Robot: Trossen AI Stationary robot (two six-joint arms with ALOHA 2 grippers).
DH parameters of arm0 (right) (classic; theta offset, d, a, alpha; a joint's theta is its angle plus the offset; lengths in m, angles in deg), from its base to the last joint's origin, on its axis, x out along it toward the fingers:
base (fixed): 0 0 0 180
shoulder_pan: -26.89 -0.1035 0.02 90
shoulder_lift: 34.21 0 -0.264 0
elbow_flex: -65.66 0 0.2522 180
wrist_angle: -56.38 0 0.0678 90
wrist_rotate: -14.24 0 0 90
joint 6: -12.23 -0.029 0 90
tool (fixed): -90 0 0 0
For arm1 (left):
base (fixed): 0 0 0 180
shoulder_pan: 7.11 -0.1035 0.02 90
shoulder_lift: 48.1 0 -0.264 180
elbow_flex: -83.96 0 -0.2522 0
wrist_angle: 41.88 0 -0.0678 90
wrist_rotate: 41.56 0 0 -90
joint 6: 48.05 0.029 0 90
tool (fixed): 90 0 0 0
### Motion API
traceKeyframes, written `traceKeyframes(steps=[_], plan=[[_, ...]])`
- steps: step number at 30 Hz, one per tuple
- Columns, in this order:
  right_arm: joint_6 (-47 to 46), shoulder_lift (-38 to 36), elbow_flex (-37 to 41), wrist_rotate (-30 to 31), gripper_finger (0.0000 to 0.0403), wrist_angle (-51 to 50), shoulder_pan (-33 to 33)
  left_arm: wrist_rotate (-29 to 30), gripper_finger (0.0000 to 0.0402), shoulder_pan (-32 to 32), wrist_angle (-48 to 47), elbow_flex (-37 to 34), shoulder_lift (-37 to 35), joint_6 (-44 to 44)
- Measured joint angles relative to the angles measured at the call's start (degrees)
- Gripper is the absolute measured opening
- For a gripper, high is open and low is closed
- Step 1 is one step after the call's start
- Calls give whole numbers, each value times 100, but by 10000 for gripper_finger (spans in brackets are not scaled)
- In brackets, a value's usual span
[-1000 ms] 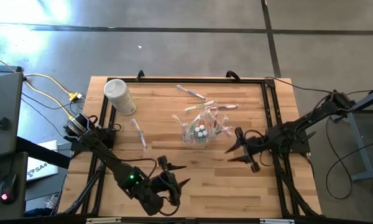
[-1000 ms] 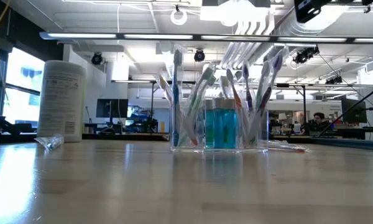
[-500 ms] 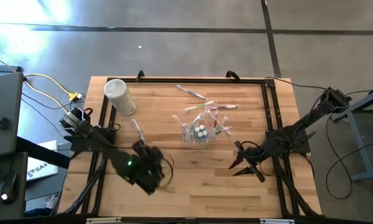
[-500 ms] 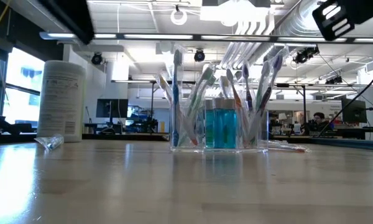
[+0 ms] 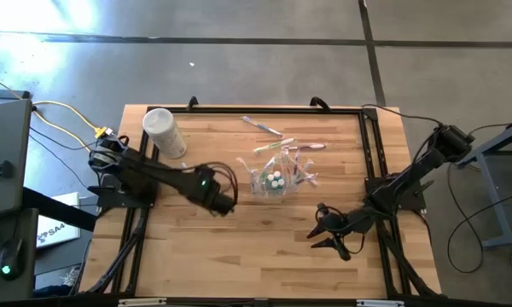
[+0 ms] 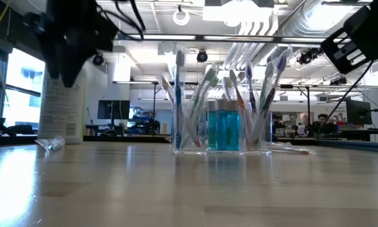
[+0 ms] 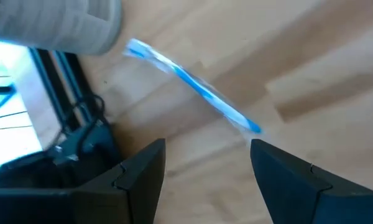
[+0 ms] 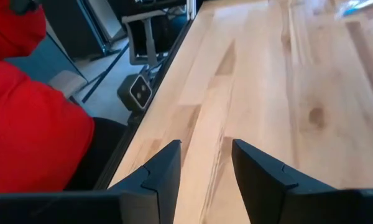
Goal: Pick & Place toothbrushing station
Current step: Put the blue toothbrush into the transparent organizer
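The toothbrushing station [image 5: 277,176] is a clear plastic holder with several toothbrushes standing in it around several small blue bottles [image 6: 223,129]. It stands with its base on the wooden table, near the middle. My left gripper [image 5: 224,203] is open and empty, above the table to the left of the station. In its wrist view the fingers [image 7: 206,146] hang over a loose wrapped blue toothbrush [image 7: 193,87]. My right gripper [image 5: 324,240] is open and empty toward the near right, clear of the station, over bare wood [image 8: 205,146].
A white cylindrical tub [image 5: 164,130] stands at the far left corner; the left arm [image 6: 69,38] shows in front of it in the low view. Loose toothbrushes [image 5: 260,126] lie behind the station. A person in red [image 8: 31,112] is beyond the table's edge.
My left gripper has swung from the near edge toward the far edge, to beside the station and over the loose toothbrush. My right gripper has drawn back from the station toward the near edge. The station has stayed where it was.
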Motion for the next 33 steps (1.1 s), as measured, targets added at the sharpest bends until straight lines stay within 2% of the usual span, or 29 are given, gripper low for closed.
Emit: traceKeyframes(steps=[8, 11, 14, 18, 22, 27, 33], plan=[[-115, 505, 0, -3, 136, 294, -115, 132, 228, -1016, 461, -799, 0, 510], [-80, 514, 0, 0, 136, 349, -114, 160, 228, -1159, 792, -1155, 0, 284], [-60, 514, 0, 1, 136, 386, -114, 6, 228, -1247, 1438, -1478, -38, 306], [-40, 514, 0, 1, 136, 431, -114, -559, 228, -1413, 2581, -1915, -113, 683], [-6, 514, 0, 1, 136, 468, -114, -714, 228, -1571, 3053, -2250, -220, 670], [89, 514, 0, 3, 136, 504, -114, -434, 228, -1559, 2818, -2421, -336, 207], [93, 514, 0, 2, 136, 507, -114, -722, 228, -1561, 2967, -2598, -426, 87]])
